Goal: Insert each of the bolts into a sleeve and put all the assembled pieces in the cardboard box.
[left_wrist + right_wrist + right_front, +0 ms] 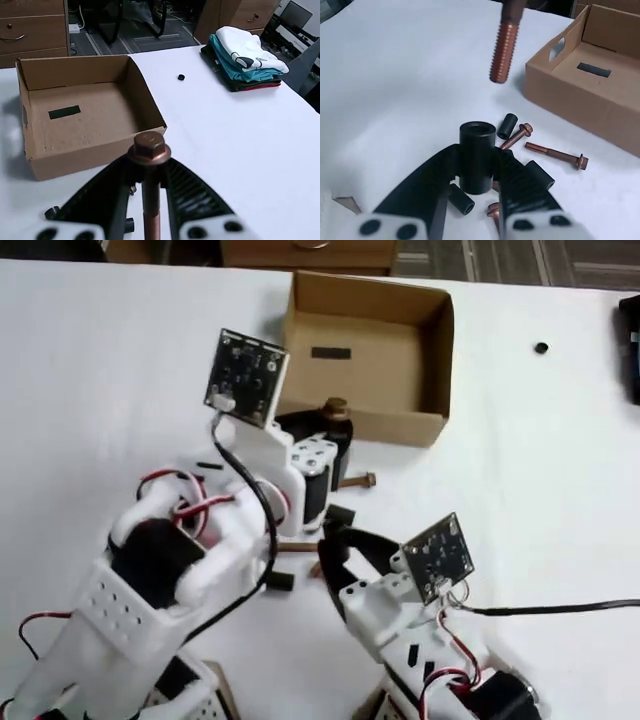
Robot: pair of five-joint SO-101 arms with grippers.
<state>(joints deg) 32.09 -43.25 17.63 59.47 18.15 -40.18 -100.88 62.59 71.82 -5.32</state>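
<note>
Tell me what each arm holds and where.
Left tool grips a bolt by its shank, below the head; right tool grips a sleeve around its lower half.

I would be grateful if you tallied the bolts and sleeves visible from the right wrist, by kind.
Bolts: 4 (one held, one half hidden)
Sleeves: 4 (one held)
Total: 8

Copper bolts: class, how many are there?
4 copper bolts: one in the left end effector; two loose on the white table; one beside the right end effector. Others may be hidden.
</note>
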